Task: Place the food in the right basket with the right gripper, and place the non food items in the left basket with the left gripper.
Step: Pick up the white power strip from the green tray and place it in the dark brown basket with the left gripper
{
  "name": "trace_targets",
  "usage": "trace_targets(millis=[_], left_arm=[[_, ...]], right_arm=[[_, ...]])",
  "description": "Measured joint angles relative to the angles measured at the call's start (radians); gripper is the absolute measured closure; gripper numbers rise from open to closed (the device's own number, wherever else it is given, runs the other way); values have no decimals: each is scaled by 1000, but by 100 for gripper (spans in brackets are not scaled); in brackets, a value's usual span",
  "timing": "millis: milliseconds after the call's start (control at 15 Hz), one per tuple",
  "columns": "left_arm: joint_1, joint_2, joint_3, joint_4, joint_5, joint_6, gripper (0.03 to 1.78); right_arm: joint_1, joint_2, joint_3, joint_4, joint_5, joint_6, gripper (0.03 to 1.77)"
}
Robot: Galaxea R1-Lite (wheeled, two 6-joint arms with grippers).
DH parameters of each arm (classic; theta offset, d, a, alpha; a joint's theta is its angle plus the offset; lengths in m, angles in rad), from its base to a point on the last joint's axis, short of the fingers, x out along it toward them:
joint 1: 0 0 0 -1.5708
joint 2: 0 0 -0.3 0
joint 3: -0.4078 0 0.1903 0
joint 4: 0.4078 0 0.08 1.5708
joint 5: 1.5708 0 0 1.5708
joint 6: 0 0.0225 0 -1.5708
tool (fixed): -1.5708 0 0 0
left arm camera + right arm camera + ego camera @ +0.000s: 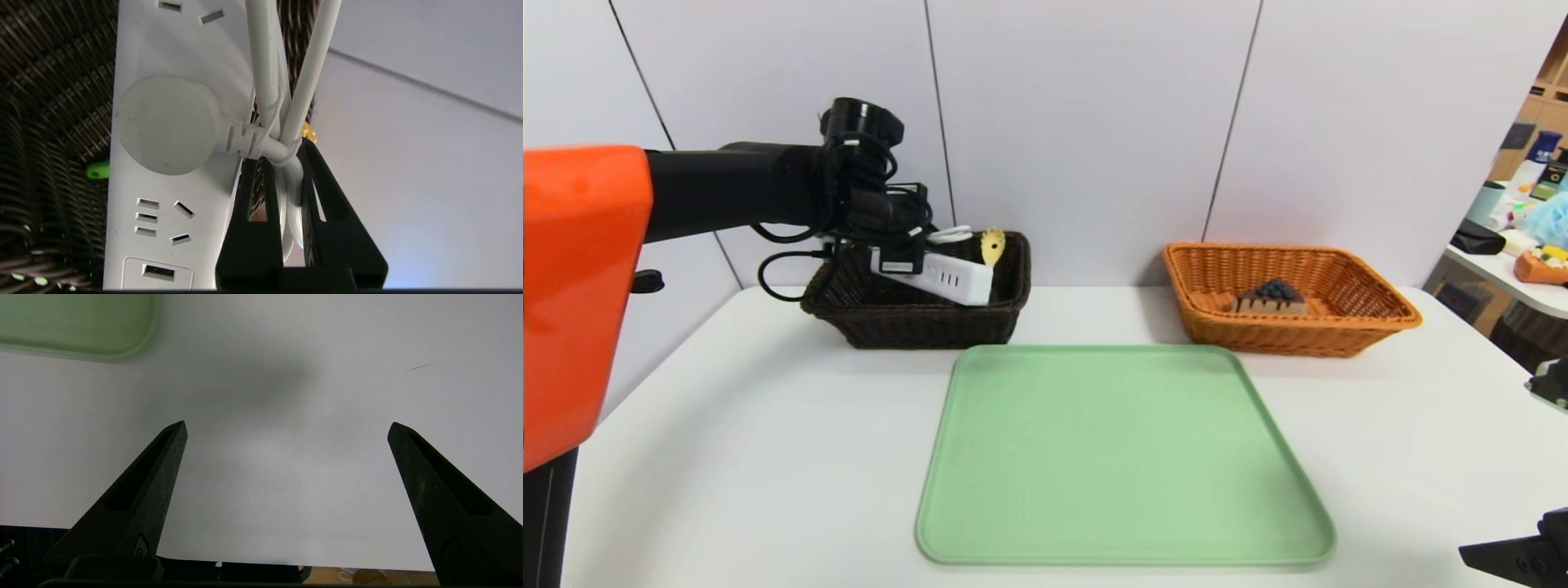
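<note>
Over the left basket (915,322), left claw (282,163) pinches power-strip cord (292,196); right claw (286,428) gapes.

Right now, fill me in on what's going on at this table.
The left gripper is over the left basket, pinching the power strip's cord. The strip leans on the rim beside the pasta spoon. The cake slice sits in the right basket. The right gripper hangs open over the table.

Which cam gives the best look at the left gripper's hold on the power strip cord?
Left wrist view: the left gripper is shut on the bundled white cord, with the power strip beside it over the left basket. Head view shows the gripper's body hiding the grasp. Right wrist view shows neither.
</note>
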Motion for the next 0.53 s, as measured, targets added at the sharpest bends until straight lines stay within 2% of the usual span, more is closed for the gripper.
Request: trace_targets(millis=[67, 333, 533], left_arm=[[3, 1, 0, 0, 1, 0, 154], [7, 4, -1, -6, 4, 0, 98], [9, 5, -1, -5, 5, 0, 70]], right_arm=[[0, 1, 0, 0, 0, 0, 10], [0, 2, 6, 0, 0, -1, 10], [0, 2, 6, 0, 1, -1, 10]])
